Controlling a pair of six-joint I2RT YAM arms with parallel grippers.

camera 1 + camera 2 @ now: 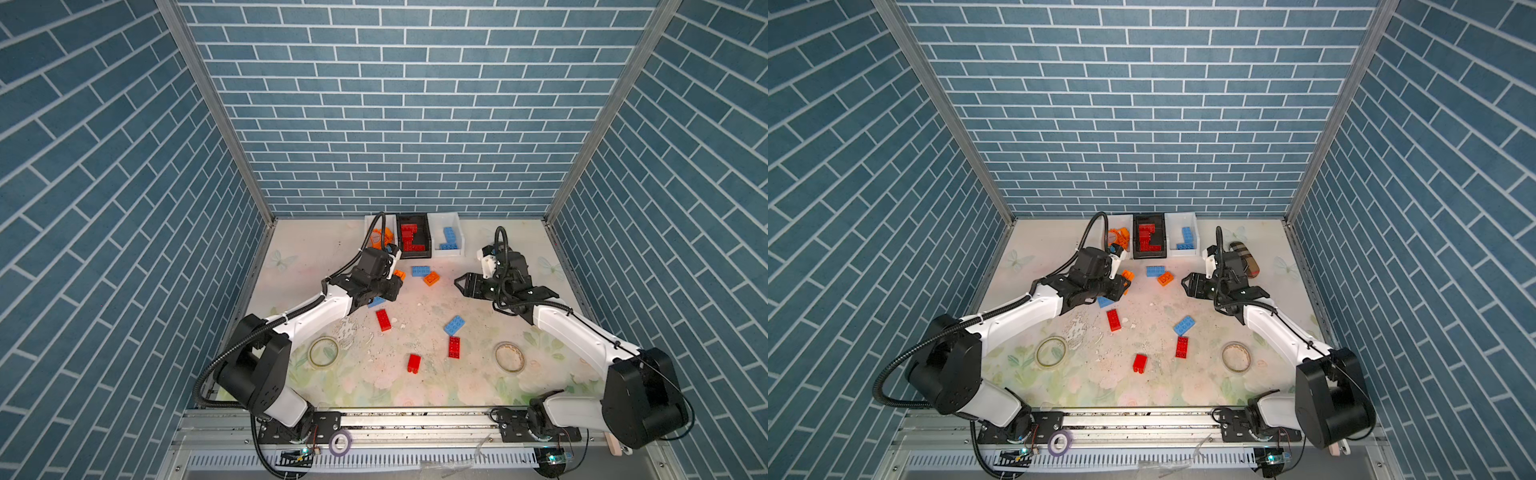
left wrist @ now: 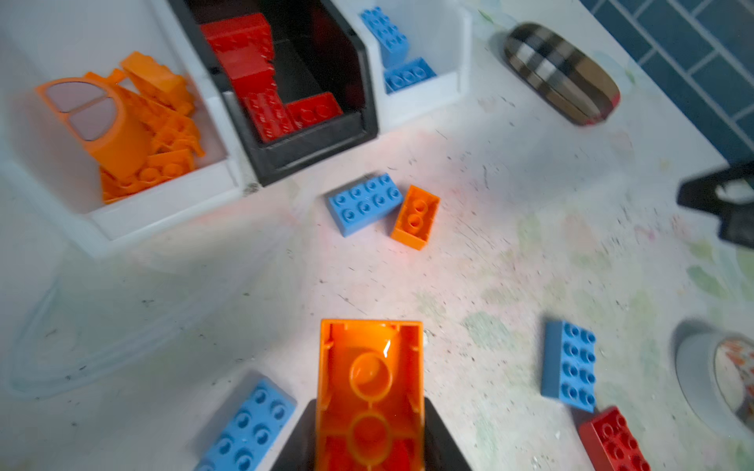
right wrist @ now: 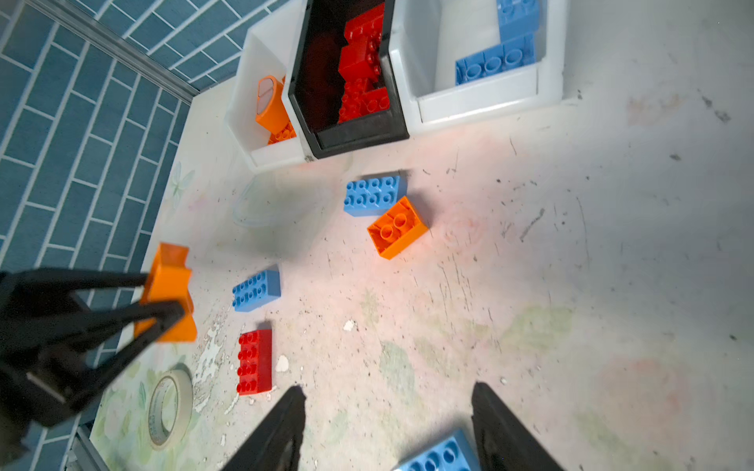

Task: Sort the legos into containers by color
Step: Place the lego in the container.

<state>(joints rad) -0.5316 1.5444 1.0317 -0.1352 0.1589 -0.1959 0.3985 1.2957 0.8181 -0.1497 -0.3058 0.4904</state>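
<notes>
Gripping a hollow orange plastic brick [image 2: 369, 367] by its long sides, open underside toward the wrist camera, the left gripper [image 2: 369, 403] hangs over the worn floral-print tabletop [image 1: 457, 386], short of the bins. The right gripper [image 3: 387, 397] hovers right of the middle with its jaws apart.

Faint print runs round the inner core of a cream tape roll [image 3: 169, 407], too blurred to read.

Three open bins stand side by side against the back wall. A white plastic bin [image 2: 163, 212] holds orange pieces and an arched orange window piece [image 2: 102, 122]. A black plastic bin [image 2: 314, 159] holds red bricks, and a second white bin [image 2: 420, 106] holds light blue ones. Just in front of the black bin, a light blue studded brick [image 1: 420, 271] touches a small orange brick [image 1: 431, 278]. Three red bricks [image 1: 383, 320] and a slanted light blue brick [image 1: 454, 325] lie across the middle, the blue one close against one of the red, with bare table around the other two and toward the front rail.

In both top views a half-hidden light blue brick [image 1: 376, 302] shows from under the left gripper. A tan plaid oblong case [image 1: 1244, 257] sits behind the right wrist, partly covered by the arm. In the right wrist view the frame edge cuts off a cropped light blue brick [image 3: 440, 454].
</notes>
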